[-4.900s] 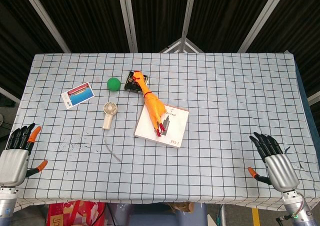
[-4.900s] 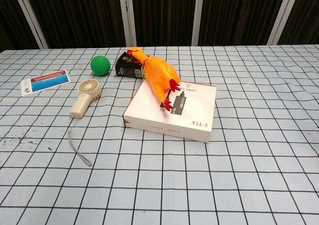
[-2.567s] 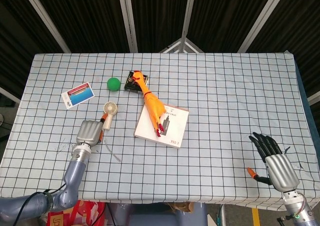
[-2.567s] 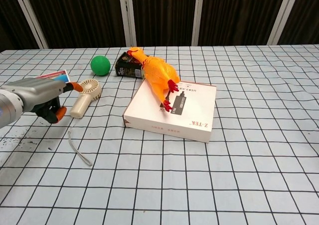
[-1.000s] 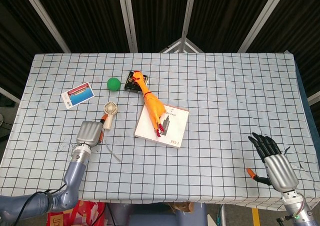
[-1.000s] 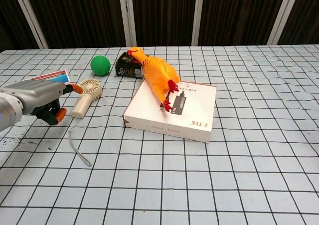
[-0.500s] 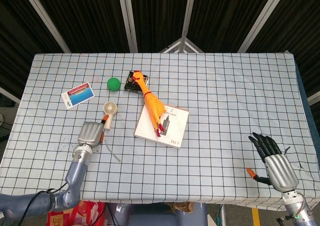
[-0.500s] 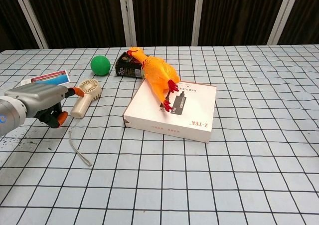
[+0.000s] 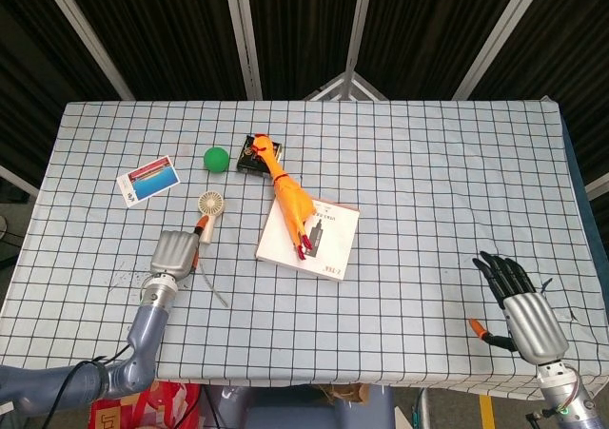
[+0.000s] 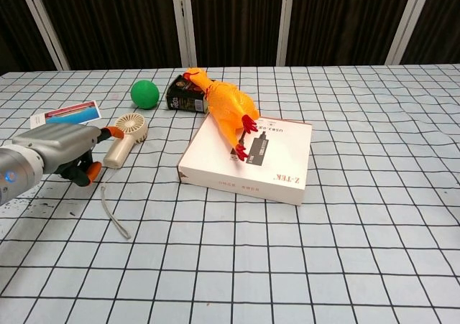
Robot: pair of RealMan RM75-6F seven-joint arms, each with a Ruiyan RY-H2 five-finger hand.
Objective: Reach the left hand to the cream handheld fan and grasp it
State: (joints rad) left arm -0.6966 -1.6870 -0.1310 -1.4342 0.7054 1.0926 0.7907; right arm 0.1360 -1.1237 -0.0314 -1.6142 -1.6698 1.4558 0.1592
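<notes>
The left hand [image 10: 61,151] lay with fingers parted just left of the handle of the cream handheld fan [image 10: 122,141], not plainly gripping it; its round head lay just beyond. Light, rigid and smooth, the fan looked best taken by that handle.

Head view looks steeply down from high above the near edge, taking in the whole checked table [image 9: 428,163], dark slatted wall beyond. Chest view sits low and close, facing across the cloth toward that wall. Both share the white box [image 9: 309,239] [image 10: 248,159] and rubber chicken [image 9: 288,199] [image 10: 223,103], right of the left hand [image 9: 174,254] [image 10: 61,146] fingers.
</notes>
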